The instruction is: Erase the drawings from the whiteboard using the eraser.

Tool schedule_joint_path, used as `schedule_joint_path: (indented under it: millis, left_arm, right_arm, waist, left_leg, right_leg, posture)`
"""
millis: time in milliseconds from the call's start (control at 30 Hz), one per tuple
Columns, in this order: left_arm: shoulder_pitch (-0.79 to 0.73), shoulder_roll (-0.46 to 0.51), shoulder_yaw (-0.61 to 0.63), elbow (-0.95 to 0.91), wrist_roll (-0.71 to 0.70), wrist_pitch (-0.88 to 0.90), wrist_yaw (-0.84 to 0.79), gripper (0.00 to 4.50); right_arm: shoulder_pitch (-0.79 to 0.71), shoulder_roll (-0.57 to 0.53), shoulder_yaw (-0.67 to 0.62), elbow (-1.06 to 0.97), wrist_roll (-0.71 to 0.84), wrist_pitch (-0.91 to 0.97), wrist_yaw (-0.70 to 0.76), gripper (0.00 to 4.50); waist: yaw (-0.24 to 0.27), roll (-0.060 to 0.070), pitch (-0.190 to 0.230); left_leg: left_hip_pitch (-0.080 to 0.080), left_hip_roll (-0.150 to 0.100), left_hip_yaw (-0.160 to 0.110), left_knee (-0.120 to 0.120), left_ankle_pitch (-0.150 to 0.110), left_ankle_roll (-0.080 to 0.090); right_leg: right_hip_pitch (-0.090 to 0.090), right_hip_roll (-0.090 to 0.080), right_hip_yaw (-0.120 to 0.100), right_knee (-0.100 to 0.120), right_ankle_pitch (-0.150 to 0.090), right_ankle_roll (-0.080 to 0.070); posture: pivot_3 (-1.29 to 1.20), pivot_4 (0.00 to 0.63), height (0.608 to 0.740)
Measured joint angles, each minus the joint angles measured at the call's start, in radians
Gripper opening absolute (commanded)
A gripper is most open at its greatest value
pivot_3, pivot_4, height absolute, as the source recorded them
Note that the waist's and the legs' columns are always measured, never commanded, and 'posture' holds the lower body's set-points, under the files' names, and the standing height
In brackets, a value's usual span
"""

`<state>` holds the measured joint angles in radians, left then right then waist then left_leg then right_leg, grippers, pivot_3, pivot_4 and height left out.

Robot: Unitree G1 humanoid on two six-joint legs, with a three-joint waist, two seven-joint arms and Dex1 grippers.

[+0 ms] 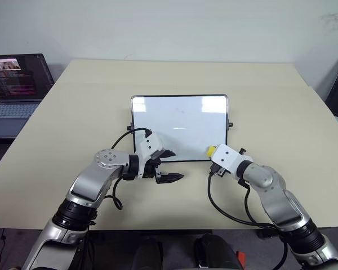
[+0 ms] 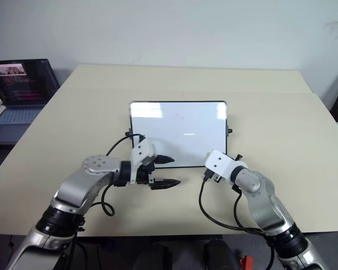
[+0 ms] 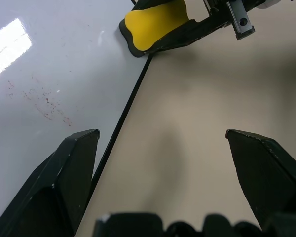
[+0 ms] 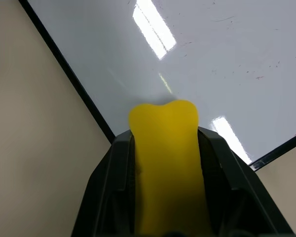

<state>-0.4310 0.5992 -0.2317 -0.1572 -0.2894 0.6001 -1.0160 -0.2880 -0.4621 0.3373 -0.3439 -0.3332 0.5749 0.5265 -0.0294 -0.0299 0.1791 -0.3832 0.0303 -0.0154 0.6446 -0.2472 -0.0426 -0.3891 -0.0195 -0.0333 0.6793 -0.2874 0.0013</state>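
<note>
1. The left arm reaches in from the bench's near edge, bent at the elbow, with its forearm turned toward the right. The left gripper is released, its two black fingers spread wide; one finger lies over the whiteboard's near left corner and the other over bare bench just in front of the frame.
2. The right arm comes in from the near right, with its forearm angled forward and toward the left. The right gripper is clenched on the eraser, its fingers pressing both long sides of the yellow block.
3. The eraser's front end sits over the whiteboard's near right corner, just inside the black frame; the left wrist view shows its dark underside at that edge.
4. The whiteboard stands propped up at the middle of the bench. Its glossy surface carries glare streaks and faint reddish specks; I cannot make out any triangle outlines on it.
5. A laptop stands open off the bench's far left corner; the writing on its screen is too small to read.
</note>
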Motion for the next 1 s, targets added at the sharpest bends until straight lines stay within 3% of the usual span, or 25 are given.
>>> schedule_joint_path:
  millis: [467,733,1000]
  left_arm:
    - [-0.055,-0.017,-0.028,-0.046,0.004,-0.051,-0.020,4.50]
    - [-0.143,-0.041,-0.105,-0.016,0.045,-0.151,-0.070,4.50]
    - [-0.236,-0.171,-0.172,0.155,0.126,-0.279,-0.072,4.50]
  right_arm:
    - [0.035,0.036,-0.167,-0.138,0.187,0.189,0.045,1.38]
    - [0.136,0.042,-0.381,-0.321,0.325,0.366,0.036,1.38]
    - [0.243,0.155,-0.593,-0.320,0.392,0.419,-0.084,1.38]
  waist:
    - [0.007,0.000,0.001]
    - [0.012,0.000,0.001]
    - [0.023,0.001,0.001]
  left_leg:
    - [-0.004,0.000,-0.002,-0.001,0.000,0.000]
    - [-0.006,-0.001,-0.002,-0.001,0.000,0.000]
    - [-0.007,-0.002,-0.002,0.000,0.000,0.000]
  right_leg:
    - [-0.001,0.000,-0.001,-0.001,0.000,0.000]
    - [-0.002,0.000,-0.003,-0.002,-0.001,0.000]
    - [-0.002,0.001,-0.002,-0.002,-0.001,0.000]
  posture:
    - [0.00,0.150,0.740]
    - [0.00,0.150,0.740]
    - [0.00,0.150,0.740]
